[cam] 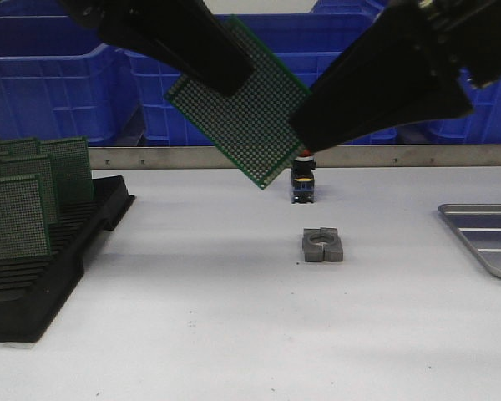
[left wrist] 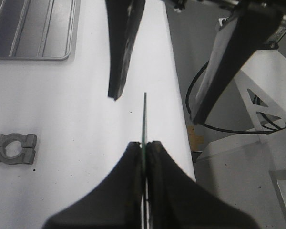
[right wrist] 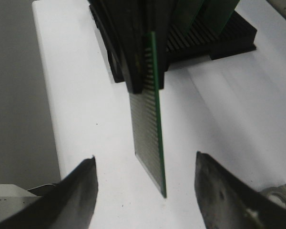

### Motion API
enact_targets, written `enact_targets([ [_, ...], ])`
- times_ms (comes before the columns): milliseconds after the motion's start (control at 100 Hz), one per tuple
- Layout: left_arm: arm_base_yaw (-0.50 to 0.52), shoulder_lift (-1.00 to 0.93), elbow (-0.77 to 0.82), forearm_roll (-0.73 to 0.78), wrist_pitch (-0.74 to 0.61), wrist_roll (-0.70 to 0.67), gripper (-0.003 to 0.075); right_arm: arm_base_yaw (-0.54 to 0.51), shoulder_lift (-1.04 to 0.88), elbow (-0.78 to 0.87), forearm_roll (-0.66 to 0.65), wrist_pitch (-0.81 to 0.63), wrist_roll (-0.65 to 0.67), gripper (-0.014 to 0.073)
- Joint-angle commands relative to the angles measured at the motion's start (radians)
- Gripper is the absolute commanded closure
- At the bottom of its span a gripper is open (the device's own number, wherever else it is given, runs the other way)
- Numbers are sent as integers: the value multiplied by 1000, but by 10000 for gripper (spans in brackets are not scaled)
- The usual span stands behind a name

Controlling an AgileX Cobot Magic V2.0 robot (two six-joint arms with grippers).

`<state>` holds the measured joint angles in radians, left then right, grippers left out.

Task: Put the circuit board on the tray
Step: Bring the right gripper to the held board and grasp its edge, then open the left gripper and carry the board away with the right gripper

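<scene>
Circuit board [cam: 242, 104]: held aloft, tilted, pinched in left gripper [left wrist: 145, 148] for hand-over; right gripper [right wrist: 145, 191] spread wide astride its free edge; tray [cam: 484, 238] lay far right, unloaded.

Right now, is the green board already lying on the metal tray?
No. In the front view the circuit board hangs in the air, held by the left gripper, while the tray sits bare at the table's right edge.

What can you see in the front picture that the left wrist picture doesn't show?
Only the front view shows the black rack of green boards and the blue crates. Only the left wrist view shows the left hand pinching the circuit board edge-on. Both show the tray, the grey metal block and the open right hand.
</scene>
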<state>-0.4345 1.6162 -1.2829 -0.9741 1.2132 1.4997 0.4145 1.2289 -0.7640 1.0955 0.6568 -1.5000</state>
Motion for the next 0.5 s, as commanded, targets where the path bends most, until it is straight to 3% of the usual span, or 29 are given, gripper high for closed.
enact_targets([
  [0, -7, -38, -30, -69, 60, -7, 741, 16, 23, -54, 55, -8, -13, 145],
  [70, -7, -38, -30, -69, 60, -7, 741, 20, 44, -68, 57, 9, -13, 222],
  [190, -7, -38, -30, -69, 64, -7, 740, 20, 53, -69, 63, 16, -13, 444],
  [310, -7, -38, -30, -69, 55, -7, 740, 20, 53, -69, 64, 24, -12, 608],
  [410, -7, -38, -30, -69, 55, -7, 720, 20, 53, -69, 64, 34, -12, 664],
  [490, -7, -38, -30, -69, 56, -7, 630, 20, 53, -69, 64, 48, -12, 662],
])
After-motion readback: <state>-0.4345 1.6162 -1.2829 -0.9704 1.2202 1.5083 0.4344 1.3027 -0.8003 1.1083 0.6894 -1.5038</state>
